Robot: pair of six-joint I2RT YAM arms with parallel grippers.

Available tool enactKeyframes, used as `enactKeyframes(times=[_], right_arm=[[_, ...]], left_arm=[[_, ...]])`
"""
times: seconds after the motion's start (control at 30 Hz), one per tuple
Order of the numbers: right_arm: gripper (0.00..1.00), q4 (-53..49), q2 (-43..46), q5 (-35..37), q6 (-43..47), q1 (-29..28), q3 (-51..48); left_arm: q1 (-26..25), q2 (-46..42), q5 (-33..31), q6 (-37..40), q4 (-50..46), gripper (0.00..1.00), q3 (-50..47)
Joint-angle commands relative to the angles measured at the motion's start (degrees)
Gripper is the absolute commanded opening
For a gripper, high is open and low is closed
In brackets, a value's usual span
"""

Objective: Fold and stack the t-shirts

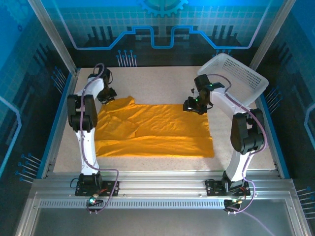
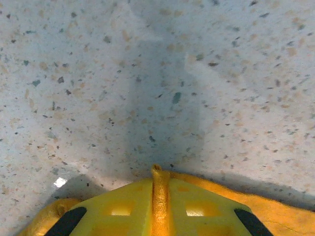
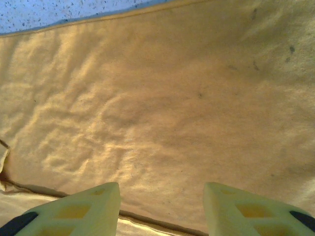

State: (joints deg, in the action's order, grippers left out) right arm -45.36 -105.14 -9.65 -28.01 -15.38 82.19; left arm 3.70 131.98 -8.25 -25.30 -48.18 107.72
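Observation:
One orange-yellow t-shirt [image 1: 157,130] lies spread across the middle of the speckled table, a flap folded over on its left half. My left gripper [image 1: 107,97] is at the shirt's far left corner. In the left wrist view that gripper [image 2: 159,179] is shut, with a thin ridge of the t-shirt cloth [image 2: 160,206] pinched between its yellow fingers [image 2: 123,209]. My right gripper [image 1: 195,105] hovers over the shirt's far right corner. In the right wrist view it [image 3: 162,196] stands open above the wrinkled t-shirt [image 3: 162,108], nothing between its fingers [image 3: 93,204].
A white mesh basket [image 1: 241,73] leans tilted at the back right, just behind the right arm. Bare speckled table [image 2: 147,73] lies beyond the left gripper. Blue rails [image 1: 273,132] and metal posts edge the table.

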Motion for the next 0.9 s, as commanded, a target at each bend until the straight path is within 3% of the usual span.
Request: enactKeyframes(times=[0.0, 0.17, 0.47, 0.63, 0.87], right_arm=[[0.48, -0.2, 0.7, 0.0, -0.1, -0.4, 0.5], [0.48, -1.4, -1.3, 3.9, -0.2, 0.6, 2.5], [0.49, -1.1, -8.8, 27.3, -4.6, 0.5, 9.5], [0.48, -2.2, -15.7, 32.5, -6.2, 1.2, 15.1], [0.46, 0.8, -18.9, 32.3, -5.5, 4.1, 14.7]], left_arm=[[-1.2, -0.3, -2.5, 1.9, -1.9, 0.15, 2.7], [-1.9, -1.5, -3.8, 2.3, -1.8, 0.0, 3.0], [-2.1, -8.9, -2.7, -1.3, 1.6, 0.0, -1.9], [-2.1, -10.6, 0.7, -3.2, 2.1, 0.0, -2.6], [-2.1, -13.8, 4.5, -5.4, 3.1, 0.0, -4.2]])
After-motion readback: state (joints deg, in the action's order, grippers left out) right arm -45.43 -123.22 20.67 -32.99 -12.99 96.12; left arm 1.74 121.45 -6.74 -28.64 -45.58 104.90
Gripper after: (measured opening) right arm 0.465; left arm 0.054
